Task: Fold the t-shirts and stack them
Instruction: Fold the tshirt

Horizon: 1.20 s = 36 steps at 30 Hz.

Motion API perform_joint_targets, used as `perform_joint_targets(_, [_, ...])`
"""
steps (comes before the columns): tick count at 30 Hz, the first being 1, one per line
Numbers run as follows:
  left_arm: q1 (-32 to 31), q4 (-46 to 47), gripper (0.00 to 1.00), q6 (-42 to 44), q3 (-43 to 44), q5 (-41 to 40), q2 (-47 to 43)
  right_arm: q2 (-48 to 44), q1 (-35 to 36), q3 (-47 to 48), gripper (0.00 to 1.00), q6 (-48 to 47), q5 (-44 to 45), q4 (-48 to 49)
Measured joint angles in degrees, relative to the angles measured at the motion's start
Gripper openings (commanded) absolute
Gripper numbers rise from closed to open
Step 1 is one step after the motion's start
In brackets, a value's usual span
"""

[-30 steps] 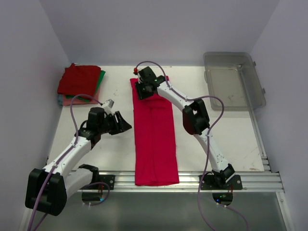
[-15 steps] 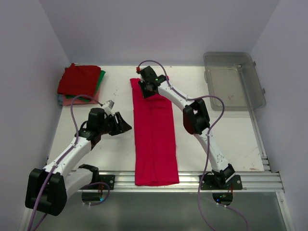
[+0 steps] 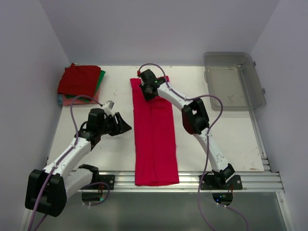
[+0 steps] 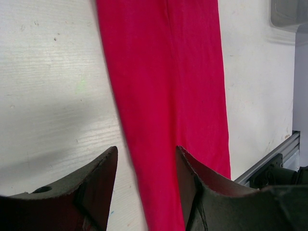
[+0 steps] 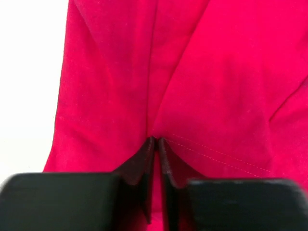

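The crimson-pink t-shirt (image 3: 155, 139) lies on the bench (image 3: 115, 149) folded into a long, narrow strip with a lengthwise seam of overlapping cloth. The right gripper (image 5: 155, 142) is at its far end, fingers pressed together and pinching a pucker of fabric beside a stitched hem. The left gripper (image 3: 126, 126) is spread, with the strip's edge just to its right. Far to its left sits a stack of folded t-shirts (image 3: 79, 79): dark red over green and salmon-pink.

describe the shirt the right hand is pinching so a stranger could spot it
On the white table, look along the middle, front to back. A bright crimson-pink t-shirt lies there as one long narrow strip, its far end pinched by the right hand. Unlike the folded stack of t-shirts in the far left corner, it lies alone, stretched out.
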Motion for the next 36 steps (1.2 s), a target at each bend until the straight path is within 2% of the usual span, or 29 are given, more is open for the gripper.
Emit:
perform_joint_targets(3, [0.0,0.0,0.54,0.0,0.0,0.0,-0.2,0.0,0.0,-0.2,0.00,0.0,0.1,0.2])
perform_joint_targets(16, [0.0,-0.1,0.54,0.0,-1.1,0.0,-1.3,-5.4,0.0,-6.8,0.00,-0.1,3.0,3.5])
perform_joint_targets(27, [0.0,-0.2,0.54,0.0,-1.1,0.0,-1.3,-4.7,-1.0,1.6,0.00,-0.5,14.6,2.6])
perform_joint_targets(36, [0.0,-0.8,0.54,0.0,-1.1,-0.2,-1.4,0.6,-4.0,2.4,0.00,0.2,21.1,3.0])
